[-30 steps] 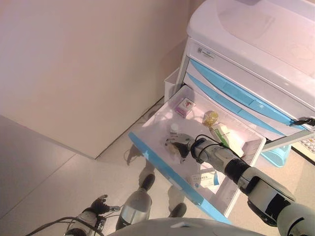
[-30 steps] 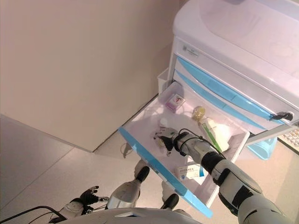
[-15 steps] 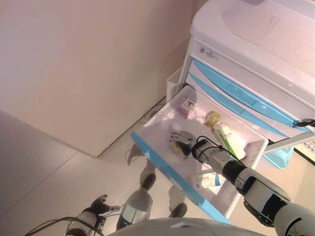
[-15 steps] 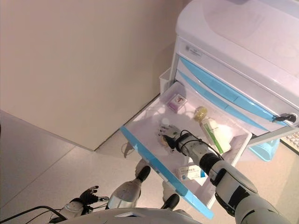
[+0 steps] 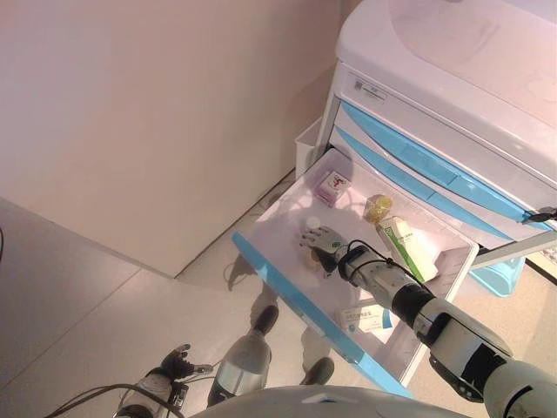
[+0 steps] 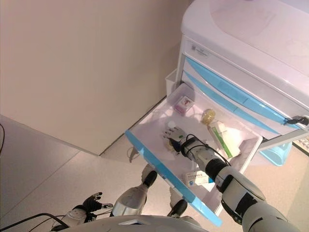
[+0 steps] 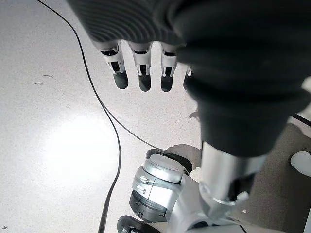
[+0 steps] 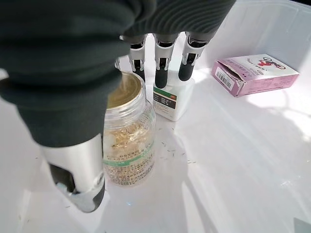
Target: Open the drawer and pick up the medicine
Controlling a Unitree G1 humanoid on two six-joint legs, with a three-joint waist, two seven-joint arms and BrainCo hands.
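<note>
The lowest drawer of the white cart, blue-fronted, stands pulled out. My right hand is inside it, open. Its straight fingers reach over a small white medicine bottle. A glass jar of yellowish pills stands under the palm, beside the thumb. The hand holds nothing. My left hand hangs open low over the floor, far from the drawer.
Also in the drawer lie a pink box at the back, a yellow jar, a green-and-white box and a blue-and-white box. The cart's upper drawers are closed. A wall stands to the left, a light blue bin to the right.
My right hand has moved a little deeper into the drawer, toward the white bottle, and its fingers have stayed open. The left hand has stayed put.
</note>
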